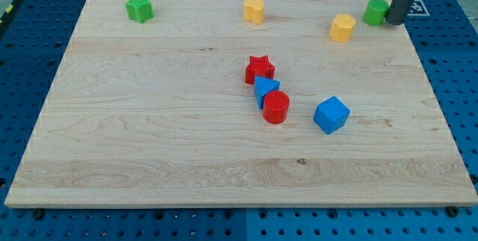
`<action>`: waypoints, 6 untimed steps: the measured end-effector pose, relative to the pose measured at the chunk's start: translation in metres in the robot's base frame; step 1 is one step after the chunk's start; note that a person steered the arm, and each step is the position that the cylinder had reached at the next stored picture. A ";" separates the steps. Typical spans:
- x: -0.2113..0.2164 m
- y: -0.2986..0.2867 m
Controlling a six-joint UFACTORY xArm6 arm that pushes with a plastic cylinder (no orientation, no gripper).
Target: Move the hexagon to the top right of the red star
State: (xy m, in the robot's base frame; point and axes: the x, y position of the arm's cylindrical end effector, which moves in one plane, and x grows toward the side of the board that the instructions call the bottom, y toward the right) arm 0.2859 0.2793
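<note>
My tip [393, 22] touches the green block [376, 11], right of the yellow hexagon [343, 28].

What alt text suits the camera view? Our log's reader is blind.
My tip touches a green block at the wooden board's top right, beside the yellow hexagon block; the red star block sits mid-board.

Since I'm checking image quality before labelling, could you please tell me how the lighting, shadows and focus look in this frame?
Camera view: lighting is even and soft across the wooden board, with no strong glare; blocks such as the red star and blue cube cast only faint shadows and look sharp; the rod is slightly blurred, my tip beside the green block.
</note>
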 end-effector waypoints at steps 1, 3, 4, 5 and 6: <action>-0.009 0.000; -0.008 0.007; 0.020 0.015; 0.060 0.017; 0.061 0.017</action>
State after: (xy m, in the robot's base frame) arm 0.3464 0.2962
